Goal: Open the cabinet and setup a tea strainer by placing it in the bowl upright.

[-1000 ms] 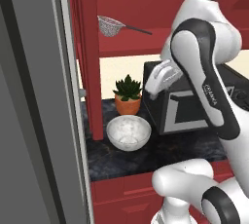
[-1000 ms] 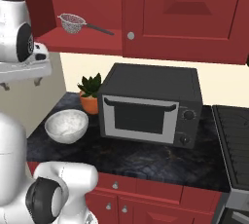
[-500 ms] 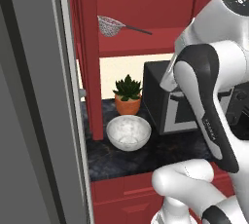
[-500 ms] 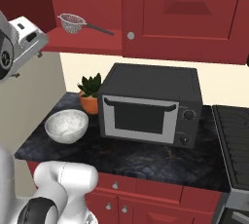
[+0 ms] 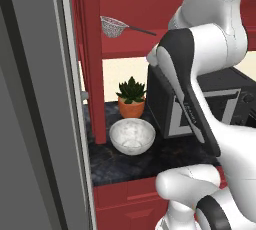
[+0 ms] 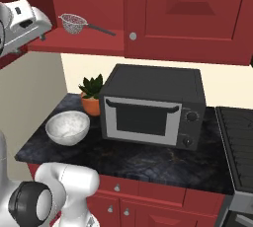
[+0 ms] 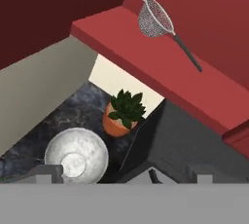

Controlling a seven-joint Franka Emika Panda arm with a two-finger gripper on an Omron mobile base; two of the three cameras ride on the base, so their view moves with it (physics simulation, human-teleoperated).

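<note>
- The table (image 6: 148, 159) is a dark, marbled stone slab over red drawer fronts (image 6: 143, 206) with small round knobs.
- A cream wall (image 6: 86, 65) runs behind it, under the cabinet (image 6: 188, 14).
- The cabinet's left part stands open: its red shelf (image 6: 79, 43) is bare but for the strainer (image 6: 73, 22).
- The strainer lies on that shelf, mesh basket to the left, thin dark handle pointing right toward the shut raised-panel door (image 6: 197, 9). In the hand view it (image 7: 154, 18) lies tilted across the shelf (image 7: 160, 77).
- The opened door (image 5: 92, 59) shows edge-on in the left base view as a red upright in front of the table.
- The bowl (image 6: 67, 128) sits on the table near its front left corner, empty, mouth up. It is well below the strainer and apart from it.
- Just behind the bowl stands an orange pot with a green plant (image 6: 92, 94), close to the bowl; whether they touch I cannot tell.
- A dark microwave (image 6: 153, 105) stands just right of the plant, door shut, two knobs on its right panel.
- At the far right edge lies a dark stove top (image 6: 239, 142).
- A tall grey panel (image 5: 35, 104) fills the left of the left base view.
- The pincer (image 7: 124, 172) hangs high to the left of the shelf, its tips standing wide apart with nothing between them, looking down over bowl (image 7: 76, 157), plant (image 7: 124, 113) and microwave (image 7: 189, 145).
</note>
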